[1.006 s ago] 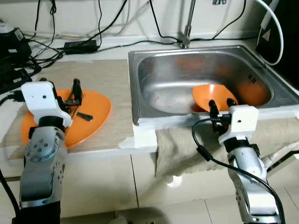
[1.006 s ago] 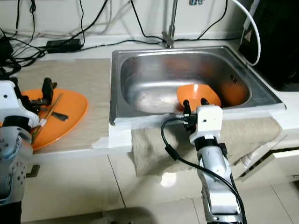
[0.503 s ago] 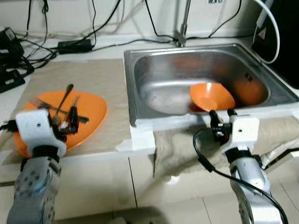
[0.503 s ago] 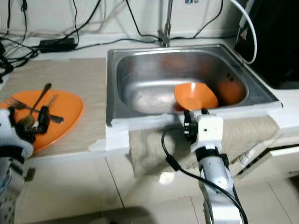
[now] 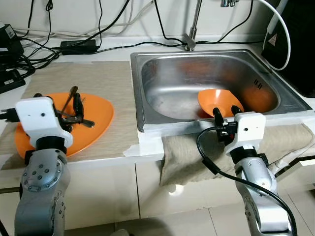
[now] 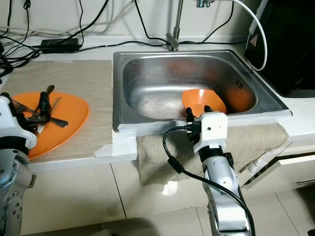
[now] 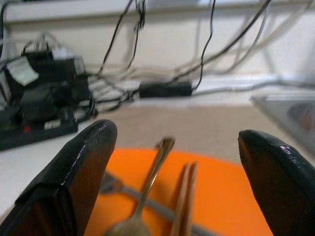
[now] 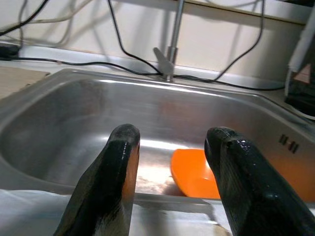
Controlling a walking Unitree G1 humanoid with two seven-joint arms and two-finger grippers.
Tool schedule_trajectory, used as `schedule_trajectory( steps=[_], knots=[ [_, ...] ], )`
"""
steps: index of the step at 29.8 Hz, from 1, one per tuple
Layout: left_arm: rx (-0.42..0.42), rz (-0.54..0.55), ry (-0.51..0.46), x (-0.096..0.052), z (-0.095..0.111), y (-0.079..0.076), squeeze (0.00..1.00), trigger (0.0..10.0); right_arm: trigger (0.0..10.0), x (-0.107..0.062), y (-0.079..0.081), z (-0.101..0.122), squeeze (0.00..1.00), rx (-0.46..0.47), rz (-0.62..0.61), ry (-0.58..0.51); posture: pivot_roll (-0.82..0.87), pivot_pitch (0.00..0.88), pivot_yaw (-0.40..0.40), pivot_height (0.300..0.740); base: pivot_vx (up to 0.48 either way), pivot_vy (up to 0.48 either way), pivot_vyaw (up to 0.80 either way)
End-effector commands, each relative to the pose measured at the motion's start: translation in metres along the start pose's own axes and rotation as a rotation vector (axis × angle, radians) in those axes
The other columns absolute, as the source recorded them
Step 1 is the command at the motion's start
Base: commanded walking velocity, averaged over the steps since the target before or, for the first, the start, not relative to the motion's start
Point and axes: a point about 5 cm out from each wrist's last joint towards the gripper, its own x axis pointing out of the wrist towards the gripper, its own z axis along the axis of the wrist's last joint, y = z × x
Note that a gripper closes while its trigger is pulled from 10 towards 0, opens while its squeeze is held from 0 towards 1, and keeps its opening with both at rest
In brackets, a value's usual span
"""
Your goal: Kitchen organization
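Two head views: orange plate (image 5: pixel 96 115) w/ cutlery (image 5: pixel 74 105) sits mid-left on the counter mat, orange bowl (image 5: pixel 219 101) lies right of center in the sink (image 5: pixel 147 105), prob. for washing; right gripper (image 5: pixel 225 114) waits at the sink's front rim. Left wrist view: left gripper (image 7: pixel 184 167) fingers wide apart over the plate, framing the spoon, likely lining up a pick. Right wrist view: fingers parted, empty, aimed at the bowl.

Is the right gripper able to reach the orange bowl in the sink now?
Probably yes: the right gripper is open at the sink's front rim, and the orange bowl lies just beyond, nothing between.
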Motion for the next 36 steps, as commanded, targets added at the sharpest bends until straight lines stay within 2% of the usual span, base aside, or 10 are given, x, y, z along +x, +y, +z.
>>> schedule_trajectory(
  steps=[1,11,20,22,27,32,36],
  knots=[
    [0.013,0.009,0.059,0.006,-0.008,-0.002,0.00,10.0,10.0,0.004,0.002,-0.001,0.00,0.010,0.011,0.013,0.09,0.014,-0.009,0.740,0.000,0.000,0.00],
    [0.018,0.080,0.071,0.038,-0.001,0.012,0.00,10.0,10.0,0.012,0.004,-0.001,0.00,0.022,0.033,0.011,0.09,0.015,-0.014,0.740,0.000,0.000,0.00],
    [0.051,0.046,0.136,0.058,0.008,0.015,0.00,10.0,10.0,0.018,0.007,-0.003,0.00,0.022,0.055,0.014,0.09,0.019,-0.016,0.740,0.000,0.000,0.00],
    [0.028,0.028,0.155,0.064,0.009,0.013,0.00,10.0,10.0,0.022,0.008,-0.003,0.00,0.020,0.065,0.009,0.09,0.018,-0.015,0.740,0.000,0.000,0.00],
    [-0.038,-0.035,0.200,0.068,0.007,0.004,0.00,10.0,10.0,0.027,0.007,-0.002,0.00,0.016,0.067,0.005,0.09,0.019,-0.016,0.740,0.000,0.000,0.00],
    [-0.100,-0.104,0.286,0.067,0.002,-0.005,0.00,10.0,10.0,0.033,0.005,-0.001,0.00,0.011,0.071,0.001,0.09,0.023,-0.019,0.740,0.000,0.000,0.00],
    [-0.078,-0.140,0.341,0.066,-0.007,-0.007,0.00,10.0,10.0,0.037,0.003,-0.001,0.00,0.009,0.070,-0.001,0.09,0.024,-0.020,0.740,0.000,0.000,0.00]
  ],
)
